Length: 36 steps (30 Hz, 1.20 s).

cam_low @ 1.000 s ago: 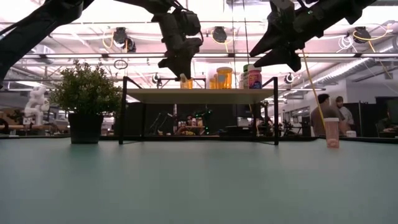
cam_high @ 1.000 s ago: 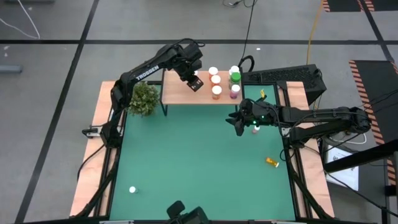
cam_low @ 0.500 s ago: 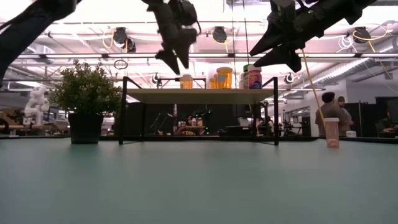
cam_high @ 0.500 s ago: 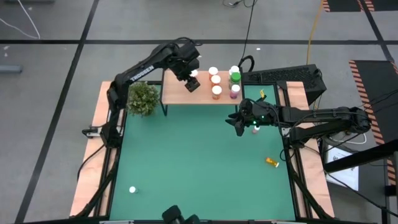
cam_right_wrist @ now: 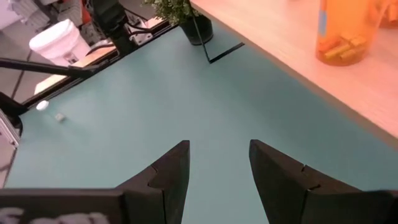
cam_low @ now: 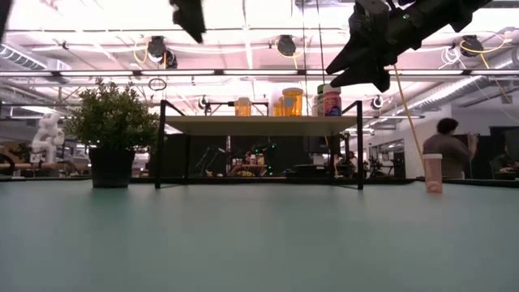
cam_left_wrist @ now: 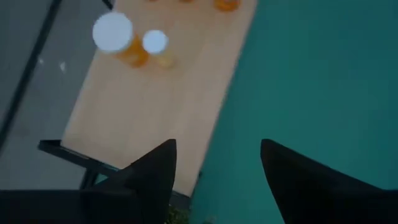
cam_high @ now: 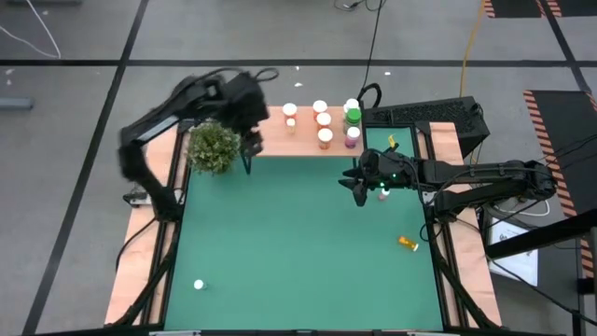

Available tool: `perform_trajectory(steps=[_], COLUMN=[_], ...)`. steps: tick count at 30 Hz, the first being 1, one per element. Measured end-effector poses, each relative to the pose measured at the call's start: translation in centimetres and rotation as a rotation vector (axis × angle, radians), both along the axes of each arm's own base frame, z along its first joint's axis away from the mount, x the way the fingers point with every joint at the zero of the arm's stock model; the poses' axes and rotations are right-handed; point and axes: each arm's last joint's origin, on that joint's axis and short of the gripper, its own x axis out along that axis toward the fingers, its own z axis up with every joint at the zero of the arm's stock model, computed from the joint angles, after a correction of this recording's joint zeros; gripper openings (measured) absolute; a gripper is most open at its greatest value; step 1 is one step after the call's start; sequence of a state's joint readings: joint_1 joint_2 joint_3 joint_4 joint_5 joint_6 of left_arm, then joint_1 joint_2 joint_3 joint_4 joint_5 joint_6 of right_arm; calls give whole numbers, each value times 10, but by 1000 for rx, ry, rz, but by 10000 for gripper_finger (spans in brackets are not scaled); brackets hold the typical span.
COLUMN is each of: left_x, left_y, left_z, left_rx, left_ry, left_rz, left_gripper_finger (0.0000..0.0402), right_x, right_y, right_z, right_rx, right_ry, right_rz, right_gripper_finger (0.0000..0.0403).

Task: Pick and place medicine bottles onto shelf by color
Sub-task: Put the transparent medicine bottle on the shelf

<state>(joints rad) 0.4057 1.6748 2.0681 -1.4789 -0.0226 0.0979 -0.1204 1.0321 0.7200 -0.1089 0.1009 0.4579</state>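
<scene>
The left gripper [cam_left_wrist: 214, 163] hangs with its jaws spread apart and nothing between them, above the shelf's [cam_high: 270, 142] end nearest the plant [cam_high: 213, 147]. In the left wrist view its two dark fingers frame the light-wood board and the green mat beside it, with two white-capped orange bottles [cam_left_wrist: 121, 41] standing close together farther along the board. From above, the left arm shows blurred over the plant and that end of the shelf.

The right gripper [cam_right_wrist: 217, 162] also has its jaws parted and empty. It hovers over the green surface [cam_high: 298, 243] in front of the shelf's other end, just beside a pink bottle [cam_high: 381, 194] that stands upright on the mat; in the low view that bottle [cam_low: 432, 173] stands alone, off to the side of the shelf's leg. The right wrist view looks past the fingers across the mat to the shelf edge, where an orange bottle [cam_right_wrist: 345, 31] with yellow contents stands.

On the shelf, at the end away from the plant, stand several white-capped orange bottles [cam_high: 324, 119], a green-capped bottle [cam_high: 353, 116] and a small pinkish bottle [cam_high: 352, 136] touching or nearly touching it. Well away from the shelf, a small orange bottle [cam_high: 408, 243] lies on its side near the mat's right edge, and a white bottle [cam_high: 198, 285] sits near the mat's front left corner.

A person [cam_low: 452, 150] shows in the room behind the surface.
</scene>
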Motion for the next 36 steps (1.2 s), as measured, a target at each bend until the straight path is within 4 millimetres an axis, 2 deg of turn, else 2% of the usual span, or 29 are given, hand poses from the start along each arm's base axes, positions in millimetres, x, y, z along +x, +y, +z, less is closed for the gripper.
perform_trajectory(steps=[4, 7, 11, 15, 18, 22, 27, 29, 31, 33, 36], left_x=[-30, -63, -97, -117, -119, -121, -131, -137, -139, -138, -140], left_y=[-35, -64, -99, -129, -151, -182, -217, -224, -228, -230, -236], left_z=[-7, -20, -51, -83, -104, -132, -172, -185, -195, -196, -195], left_rx=[11, -42, -182, -302, -345, -391, -466, -485, -535, -579, -612], left_ry=[-63, -113, -126, -107, -108, -82, -32, -3, 21, 7, 2], left_rz=[-13, -6, -7, -14, -108, -344, -556, -565, -486, -447, -505], left_gripper_finger=[211, 196, 181, 166, 154, 139, 132, 136, 142, 148, 146], right_x=[0, 1, 1, 1, 2, 4, 6, 6, 8, 10, 17], right_y=[0, 0, 0, 0, 2, 10, 28, 37, 46, 55, 66], right_z=[0, 1, 2, 3, 3, 5, 8, 7, 5, 3, 0], right_rx=[22, 21, 27, 71, 123, 192, 233, 232, 239, 246, 244], right_ry=[-5, -17, -35, -50, -66, -106, -146, -145, -149, -156, -186], right_rz=[-13, -13, -18, -42, -61, -60, -63, -75, -89, -94, -86], right_gripper_finger=[160, 160, 160, 160, 160, 160, 160, 160, 159, 156, 149])
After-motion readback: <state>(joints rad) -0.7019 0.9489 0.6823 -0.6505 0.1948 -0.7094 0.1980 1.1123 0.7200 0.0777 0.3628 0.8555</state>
